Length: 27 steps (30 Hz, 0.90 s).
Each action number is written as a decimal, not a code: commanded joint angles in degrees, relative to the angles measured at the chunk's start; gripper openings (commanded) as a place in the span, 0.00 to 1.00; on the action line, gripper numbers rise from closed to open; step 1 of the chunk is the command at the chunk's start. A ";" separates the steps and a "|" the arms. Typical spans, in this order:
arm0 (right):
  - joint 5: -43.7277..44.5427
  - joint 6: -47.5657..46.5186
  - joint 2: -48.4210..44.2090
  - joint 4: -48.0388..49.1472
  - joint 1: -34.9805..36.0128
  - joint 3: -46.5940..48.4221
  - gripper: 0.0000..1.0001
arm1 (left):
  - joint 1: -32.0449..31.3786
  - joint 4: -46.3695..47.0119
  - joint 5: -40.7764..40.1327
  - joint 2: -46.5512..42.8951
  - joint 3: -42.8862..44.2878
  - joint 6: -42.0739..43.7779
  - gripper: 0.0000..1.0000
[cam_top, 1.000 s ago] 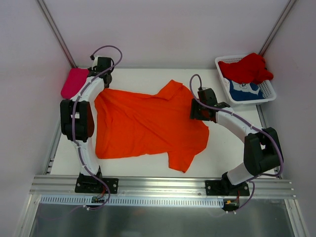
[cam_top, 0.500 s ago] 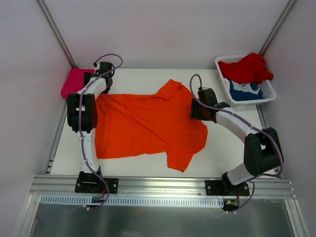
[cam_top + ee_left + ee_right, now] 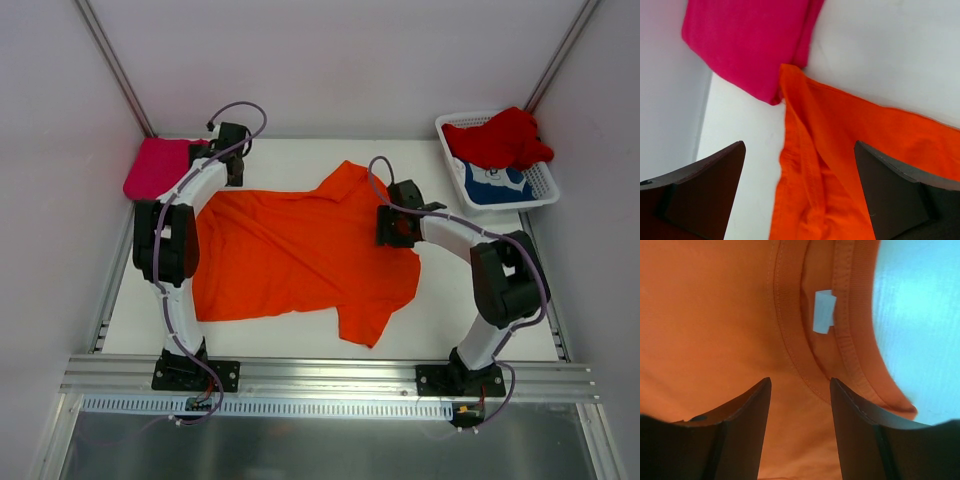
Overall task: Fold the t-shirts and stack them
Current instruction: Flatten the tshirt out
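My left gripper (image 3: pixel 799 145) stands wide open with nothing between its fingers. It hangs over the far left part of the table (image 3: pixel 455 300), above the spot where the hem corner of the orange t-shirt (image 3: pixel 290 260) meets the folded magenta-pink t-shirt (image 3: pixel 155 167). In my left wrist view the tip of that rumpled orange corner seems to touch the pink cloth's edge.

My right gripper (image 3: pixel 800 380) has its fingers parted to a middling gap and grips nothing. It sits over the orange shirt's collar (image 3: pixel 790 330), where a small white label (image 3: pixel 823 311) shows inside the neckline. I cannot tell whether my fingertips touch the cloth.

The orange t-shirt lies spread out across the middle of the table, hem toward my left arm and neck toward my right. One sleeve points to the far side and the other to the near edge. A few creases run across its body.

The pink t-shirt rests against the far left corner. The red t-shirt (image 3: pixel 500 138) is heaped in the white lattice basket (image 3: pixel 512 207) at the far right, partly over the blue t-shirt (image 3: pixel 495 186) with its white print, which lies in the same basket
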 commanded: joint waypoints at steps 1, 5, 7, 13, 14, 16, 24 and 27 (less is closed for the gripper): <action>-0.59 -0.83 2.90 -0.12 1.58 2.95 0.54 | -3.22 -1.85 2.69 -4.78 -1.47 -4.38 0.92; -1.29 -0.66 5.71 -0.12 2.81 3.22 0.54 | -5.77 -2.46 4.01 -5.57 -1.65 -5.70 0.92; -1.29 0.39 6.33 0.23 3.08 2.26 0.54 | -6.47 -2.73 4.45 -5.84 -1.56 -6.05 0.92; 0.46 6.45 4.23 0.84 3.08 -2.58 0.56 | -7.00 -2.99 5.32 -7.42 -2.35 -6.58 0.93; 1.25 7.42 3.53 0.93 3.08 -4.50 0.56 | -7.00 -3.08 5.33 -7.68 -2.70 -6.58 0.93; 2.22 10.22 1.86 1.37 2.90 -6.53 0.56 | -7.00 -3.08 5.41 -8.30 -3.23 -6.58 0.93; 2.31 18.50 -10.53 5.15 -1.22 -18.31 0.57 | -7.00 -3.08 5.50 -9.88 -4.64 -6.14 0.93; 3.27 20.52 -15.54 5.06 -2.19 -21.04 0.57 | -6.92 -3.08 5.68 -10.23 -4.82 -6.14 0.93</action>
